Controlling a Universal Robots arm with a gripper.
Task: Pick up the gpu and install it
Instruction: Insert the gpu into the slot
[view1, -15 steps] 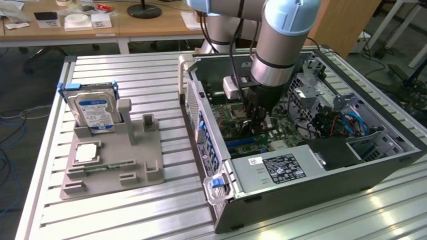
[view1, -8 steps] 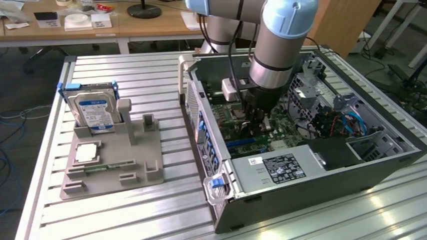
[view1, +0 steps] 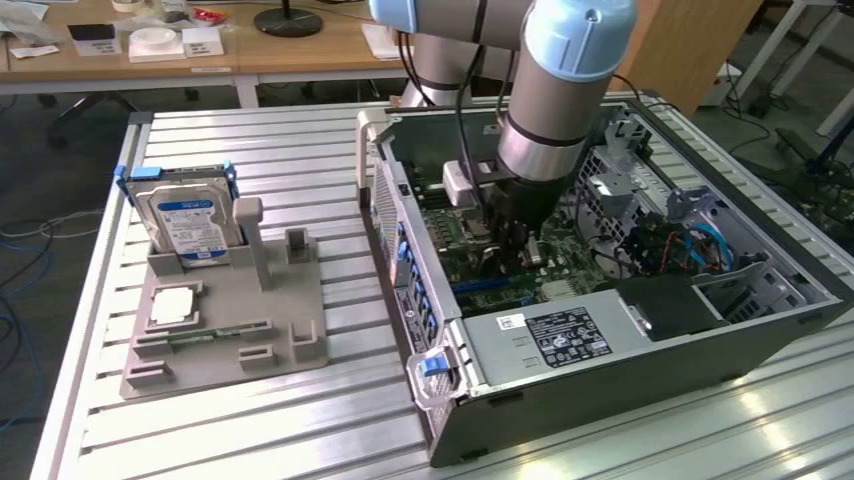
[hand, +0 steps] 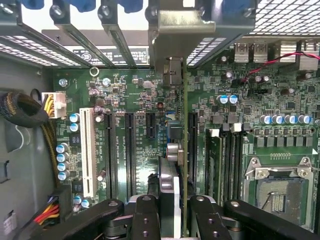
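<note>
Table (view1: 267, 410) is ribbed aluminium w/ long slots, catching glare near the exterior view's lower right. Behind it a wooden desk (view1: 267, 55) runs along the back, w/ a black round lamp base (view1: 288, 22), white boxes (view1: 154, 42) and papers on top, plus a wood cabinet panel (view1: 694, 45) at the exterior view's right. Floor (view1: 54, 170) is dark grey, w/ loose blue and grey cables (view1: 27, 235) at the exterior view's left; light is even, daylight-like.
</note>
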